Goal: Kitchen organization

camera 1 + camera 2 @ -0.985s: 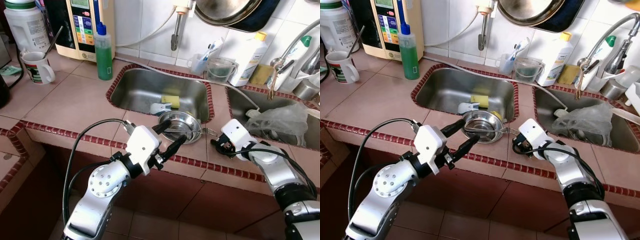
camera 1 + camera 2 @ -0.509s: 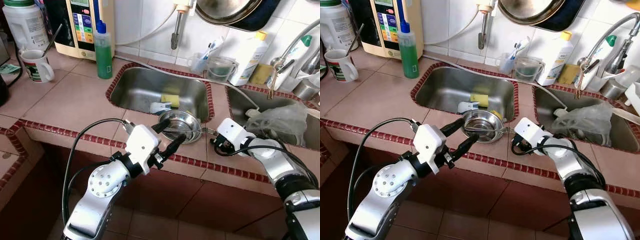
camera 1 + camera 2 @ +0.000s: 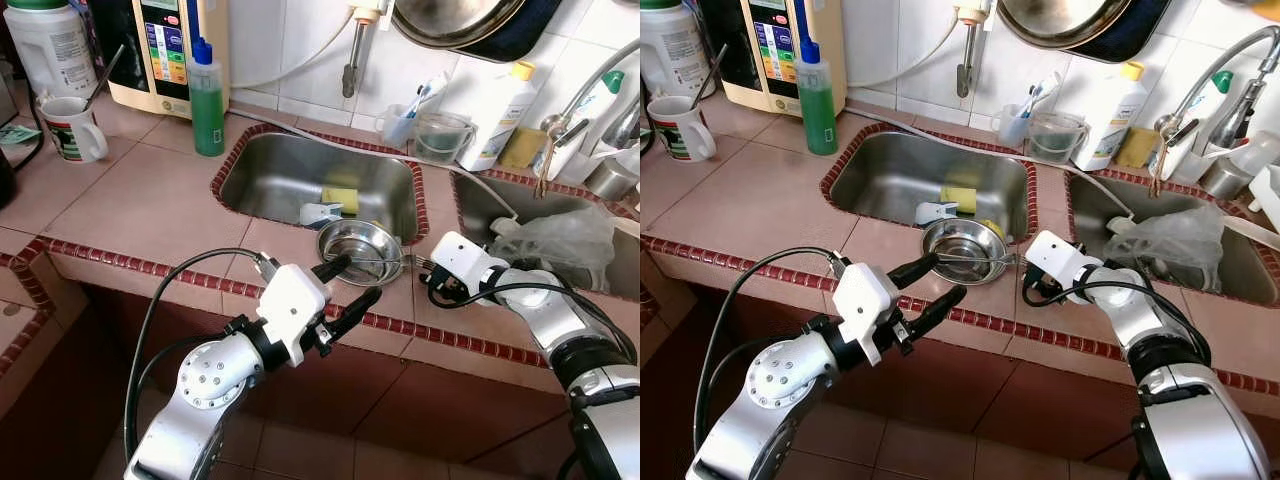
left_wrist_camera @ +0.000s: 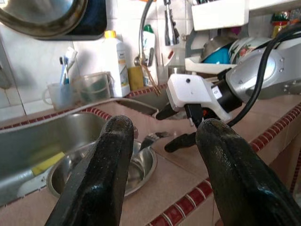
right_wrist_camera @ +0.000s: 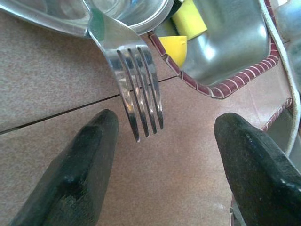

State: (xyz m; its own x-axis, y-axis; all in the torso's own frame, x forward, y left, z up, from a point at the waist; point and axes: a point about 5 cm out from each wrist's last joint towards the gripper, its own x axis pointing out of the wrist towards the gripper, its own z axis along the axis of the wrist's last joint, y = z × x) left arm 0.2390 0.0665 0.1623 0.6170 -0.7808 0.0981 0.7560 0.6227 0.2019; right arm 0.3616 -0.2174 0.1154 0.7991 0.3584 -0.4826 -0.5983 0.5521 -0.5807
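The fork (image 5: 136, 89) rests across the bowl (image 3: 358, 250), tines overhanging the tabletop (image 3: 150, 205). Right gripper (image 5: 162, 155) spreads open fingers around the tines; left gripper (image 3: 350, 285) hovers open beside the bowl. Nothing lifted yet.

— Where is the left arm?

— It reaches up from below the view, silver elbow bent, white wrist block tilted up to the right, a black cable looping over the forearm. The left gripper (image 3: 349, 283) has its two long black fingers (image 4: 99, 179) spread apart, pointing forward and to the right.

— And the right arm?

— It comes in from the lower right, forearm angled in toward the left. The right gripper (image 5: 160, 155) sits low, its black fingers (image 5: 75, 174) set wide apart, with the fork's tines between them.
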